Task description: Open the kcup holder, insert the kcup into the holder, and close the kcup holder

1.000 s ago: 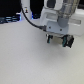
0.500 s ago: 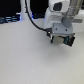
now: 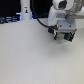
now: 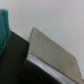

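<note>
One arm, upper right of the exterior view; gripper (image 3: 64, 36) hangs low over the black kcup holder (image 3: 63, 34), likely lining up on its drawer. Jaw opening and any load: cannot tell. Kcup not identifiable; a blurred teal shape (image 4: 4, 27) shows in the wrist view.

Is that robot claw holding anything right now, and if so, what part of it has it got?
It cannot be told. In the exterior view the gripper hangs low over the table, too blurred to show anything between its fingers. The wrist view shows a dark, box-like object, not a grasp.

Pale table (image 3: 30, 57), with the robot arm's white column (image 3: 25, 11) upright at its far edge.
</note>
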{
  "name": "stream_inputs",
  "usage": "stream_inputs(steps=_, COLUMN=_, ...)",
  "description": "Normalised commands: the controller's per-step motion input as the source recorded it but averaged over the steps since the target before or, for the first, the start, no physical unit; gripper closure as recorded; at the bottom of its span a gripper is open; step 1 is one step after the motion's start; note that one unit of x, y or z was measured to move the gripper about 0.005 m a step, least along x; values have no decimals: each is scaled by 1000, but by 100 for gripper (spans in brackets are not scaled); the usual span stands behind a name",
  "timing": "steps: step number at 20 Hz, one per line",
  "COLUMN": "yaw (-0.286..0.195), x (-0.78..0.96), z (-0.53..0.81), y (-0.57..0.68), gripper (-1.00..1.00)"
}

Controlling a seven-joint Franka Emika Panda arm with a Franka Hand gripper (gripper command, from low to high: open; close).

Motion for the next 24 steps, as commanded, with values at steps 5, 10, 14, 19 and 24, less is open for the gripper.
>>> stream_inputs(steps=5, yaw=87, x=-681, z=13, y=456, gripper=-100)
stream_inputs(steps=10, yaw=81, x=-712, z=3, y=445, gripper=-100)
stream_inputs(steps=14, yaw=87, x=-677, z=2, y=431, gripper=-100)
stream_inputs(steps=19, yaw=91, x=-623, z=12, y=448, gripper=-100)
stream_inputs(steps=24, yaw=102, x=-260, z=496, y=417, gripper=-100)
